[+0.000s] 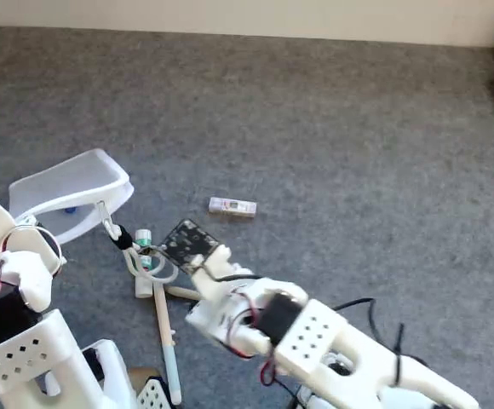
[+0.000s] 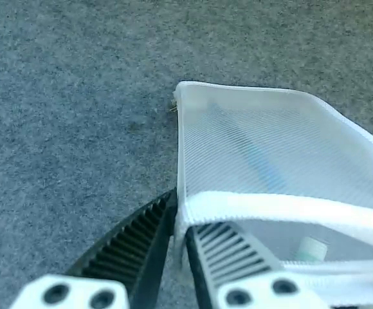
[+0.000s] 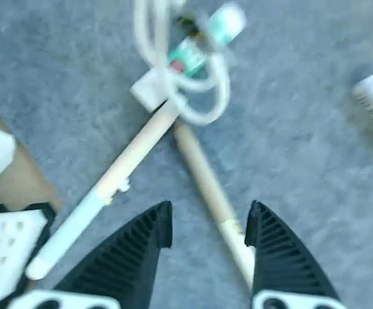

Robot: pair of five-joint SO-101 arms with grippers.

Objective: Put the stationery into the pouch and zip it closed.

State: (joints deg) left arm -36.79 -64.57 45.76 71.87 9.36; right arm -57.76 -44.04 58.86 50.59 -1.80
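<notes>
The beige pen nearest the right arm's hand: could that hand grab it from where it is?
Probably yes. The right hand is open right above the beige pen, which runs between its fingers with nothing covering it there.

Grey carpet [image 1: 341,111]: small white bar [image 1: 232,206] alone mid-floor; two pens [image 1: 167,341] and a white looped item [image 1: 155,266] nearby.
</notes>
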